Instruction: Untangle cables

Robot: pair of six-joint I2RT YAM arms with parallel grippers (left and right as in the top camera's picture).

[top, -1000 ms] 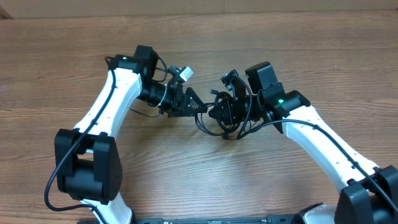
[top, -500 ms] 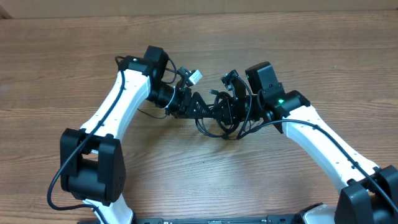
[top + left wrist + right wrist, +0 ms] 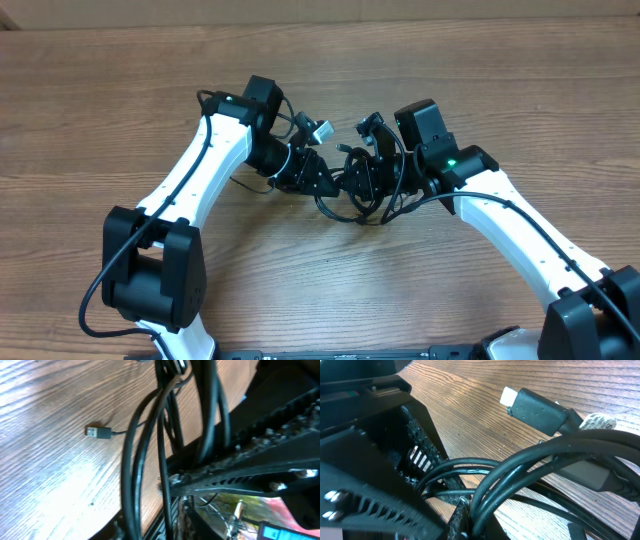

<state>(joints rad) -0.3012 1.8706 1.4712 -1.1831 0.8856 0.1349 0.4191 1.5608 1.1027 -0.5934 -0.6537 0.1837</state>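
Observation:
A knot of thin black cables [image 3: 352, 208] hangs between my two grippers at mid-table, with loops drooping onto the wood. My right gripper [image 3: 364, 180] is shut on a bundle of the cables [image 3: 520, 470], pinched low in the right wrist view [image 3: 476, 519]. My left gripper [image 3: 328, 182] has come up against it from the left. Two strands of cable [image 3: 136, 460] run down between the left gripper's jaws [image 3: 145, 527], which stand close on either side; a sliver of wood still shows between the strands. A small silvery plug [image 3: 97, 432] lies flat on the table.
A thick black plug with a white tip [image 3: 532, 409] and a paper label [image 3: 598, 423] hangs off the bundle. The right gripper [image 3: 240, 467] fills much of the left wrist view's right half. Both white arms angle in from the near corners over the wooden table [image 3: 120, 90].
The left arm has moved right and slightly nearer, up to the right gripper. Its jaws have narrowed around cable strands. The right arm and its bundle have stayed still.

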